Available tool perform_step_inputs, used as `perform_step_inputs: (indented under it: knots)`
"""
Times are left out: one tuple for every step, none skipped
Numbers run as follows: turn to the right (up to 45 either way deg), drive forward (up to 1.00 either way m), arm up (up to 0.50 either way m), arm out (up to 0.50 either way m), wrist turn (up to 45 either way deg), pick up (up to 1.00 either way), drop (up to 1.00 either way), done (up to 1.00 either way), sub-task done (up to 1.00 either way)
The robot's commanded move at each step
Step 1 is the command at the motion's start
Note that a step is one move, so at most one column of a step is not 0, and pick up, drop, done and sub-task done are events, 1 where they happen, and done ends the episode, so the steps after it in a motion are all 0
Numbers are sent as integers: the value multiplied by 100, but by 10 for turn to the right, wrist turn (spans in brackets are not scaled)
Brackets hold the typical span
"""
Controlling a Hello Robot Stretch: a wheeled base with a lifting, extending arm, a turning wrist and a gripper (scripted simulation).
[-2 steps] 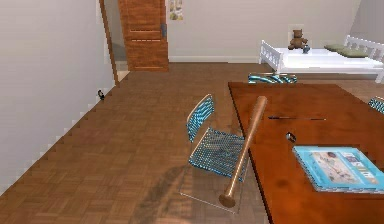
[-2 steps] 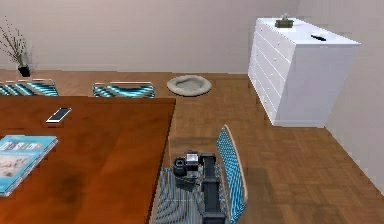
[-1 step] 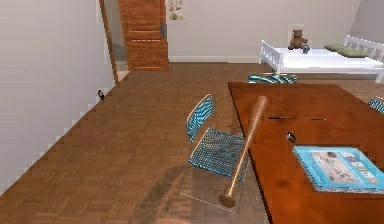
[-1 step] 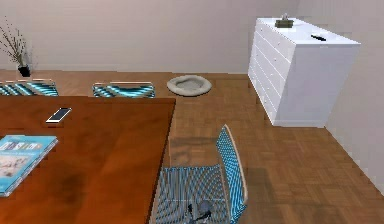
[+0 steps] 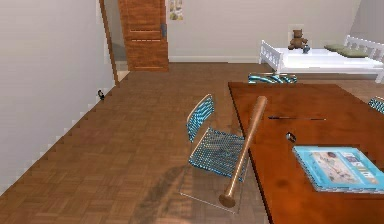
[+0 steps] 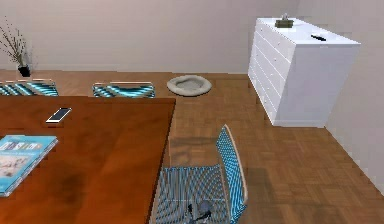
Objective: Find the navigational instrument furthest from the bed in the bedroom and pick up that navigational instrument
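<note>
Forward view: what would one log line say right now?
near: bat leaning on table | beside: striped chair | far: bed with teddy bear

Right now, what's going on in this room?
A robot is beside a wooden table, looking ahead toward a white bed with a teddy bear on it. A baseball bat leans against the table by a blue chair. A blue book and a phone lie on top. To the arm side stands a white dresser with two small things on it, too small to identify. It seems to be at the searching stage.
</note>
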Motion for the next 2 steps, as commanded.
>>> perform_step_inputs:
  knots:
    - [0,0,10,0,0,0,0,0,0]
    - [0,0,0,0,0,0,0,100,0]
